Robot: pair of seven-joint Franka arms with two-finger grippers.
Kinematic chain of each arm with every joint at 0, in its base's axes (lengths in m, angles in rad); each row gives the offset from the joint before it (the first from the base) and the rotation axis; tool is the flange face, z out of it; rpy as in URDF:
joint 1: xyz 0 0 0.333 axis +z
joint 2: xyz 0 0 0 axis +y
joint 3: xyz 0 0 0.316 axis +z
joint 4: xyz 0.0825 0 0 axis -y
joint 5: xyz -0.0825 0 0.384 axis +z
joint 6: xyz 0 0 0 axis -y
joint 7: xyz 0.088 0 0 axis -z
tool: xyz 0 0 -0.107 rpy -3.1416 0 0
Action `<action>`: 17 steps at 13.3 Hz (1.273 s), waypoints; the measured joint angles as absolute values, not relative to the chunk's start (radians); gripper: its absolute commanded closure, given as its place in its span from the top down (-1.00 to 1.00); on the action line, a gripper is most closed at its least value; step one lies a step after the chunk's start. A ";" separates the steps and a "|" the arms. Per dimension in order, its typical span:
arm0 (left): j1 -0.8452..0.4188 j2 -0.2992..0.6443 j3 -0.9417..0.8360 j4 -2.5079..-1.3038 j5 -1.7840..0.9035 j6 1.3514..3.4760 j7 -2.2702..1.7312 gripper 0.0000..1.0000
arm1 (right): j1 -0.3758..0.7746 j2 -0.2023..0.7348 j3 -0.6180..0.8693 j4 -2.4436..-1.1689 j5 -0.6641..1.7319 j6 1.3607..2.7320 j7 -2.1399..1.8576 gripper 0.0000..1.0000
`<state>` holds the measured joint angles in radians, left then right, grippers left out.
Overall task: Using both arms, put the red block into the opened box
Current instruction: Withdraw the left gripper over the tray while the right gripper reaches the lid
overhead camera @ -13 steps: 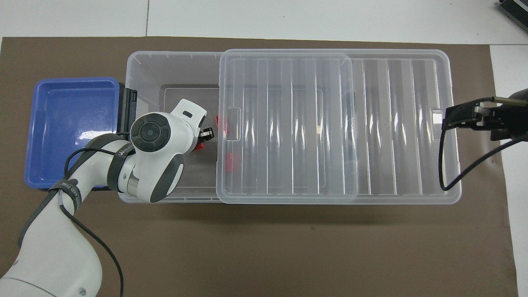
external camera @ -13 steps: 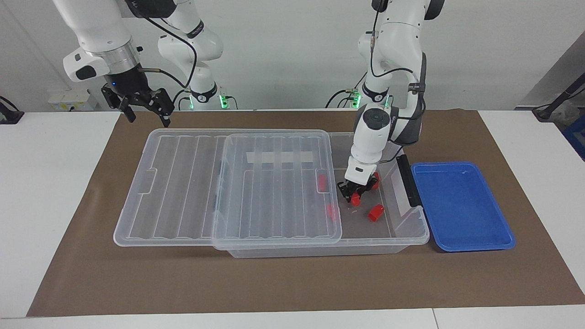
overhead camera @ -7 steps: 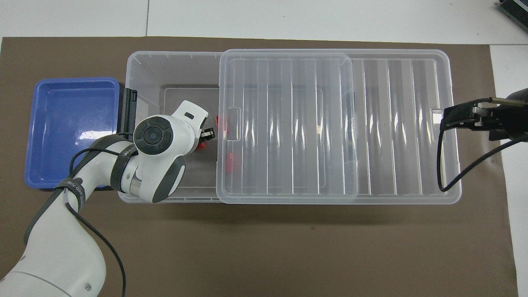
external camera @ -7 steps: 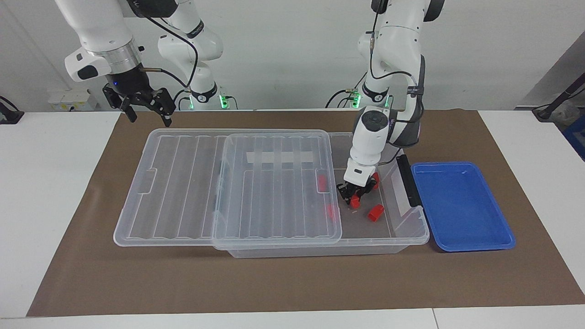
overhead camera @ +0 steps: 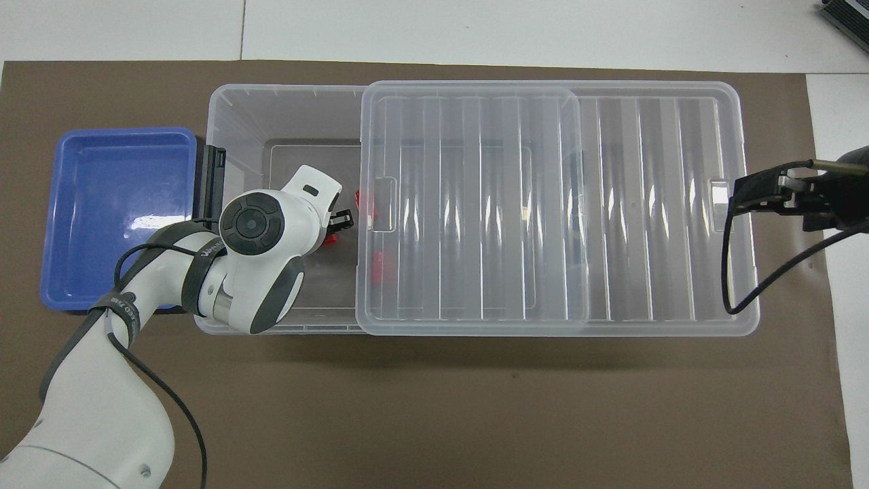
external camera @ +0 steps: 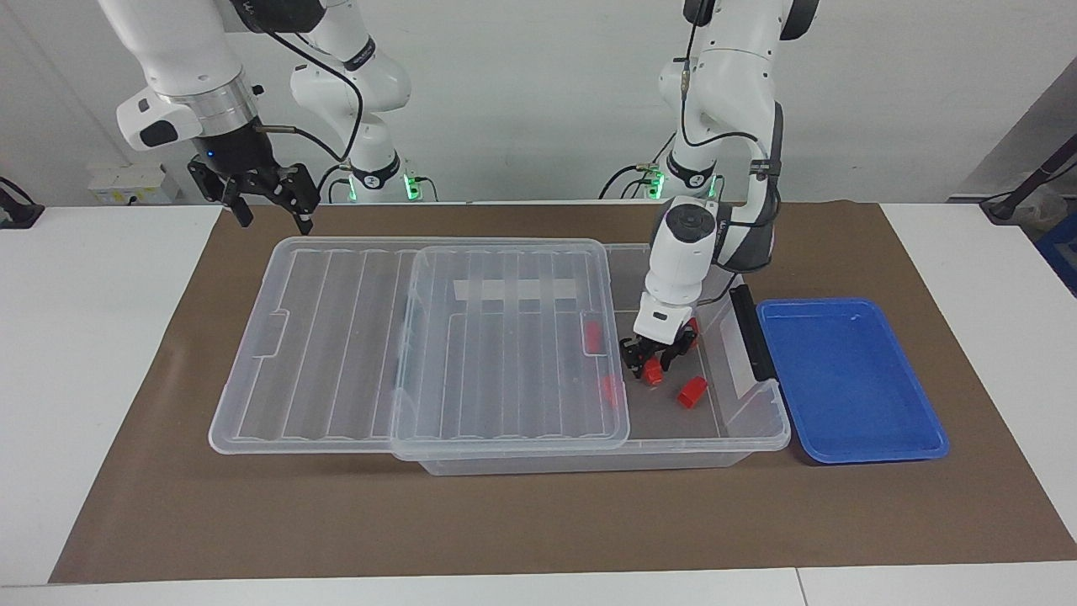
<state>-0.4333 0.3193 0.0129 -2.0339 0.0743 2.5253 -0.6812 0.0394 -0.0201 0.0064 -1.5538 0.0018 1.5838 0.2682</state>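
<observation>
Facing view: left gripper [external camera: 655, 364] is down inside the open end of the box [external camera: 761, 417], toward the left arm's end of the table. A red block [external camera: 651, 371] sits between its fingers, low over the box floor. The fingers look slightly parted around it; cannot tell if they grip it or have let go. Another loose red block [external camera: 692, 391] lies on the box floor just beside it, farther from the robots. One more red piece [external camera: 692, 326] peeks out by the gripper, nearer the robots. Two further red blocks [external camera: 593, 337] [external camera: 609, 389] show through the clear lid edge.

The ribbed clear lid [external camera: 513, 337] is slid toward the right arm's end and covers most of the box, leaving only a narrow opening at the handle end. The lid edge sits close beside the left gripper. The lid sticks out past the box toward the right arm's end. The black handle bar [external camera: 751, 332] runs along the box end wall, touching the blue tray [external camera: 850, 383], which sits just beside the box on the brown mat [external camera: 538, 522].

Overhead view: the left arm's wrist [overhead camera: 254, 224] hides most of the open part of the box, with only red slivers by the lid edge visible.

Right gripper [external camera: 267, 195] hangs in the air over the mat near the corner of the protruding lid, fingers spread wide, holding nothing. The right arm waits.
</observation>
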 measured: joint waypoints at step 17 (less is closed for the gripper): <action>-0.324 0.193 0.038 -1.602 0.061 1.846 -0.474 0.42 | -0.176 0.034 -0.005 -1.864 0.002 2.032 0.055 -1.00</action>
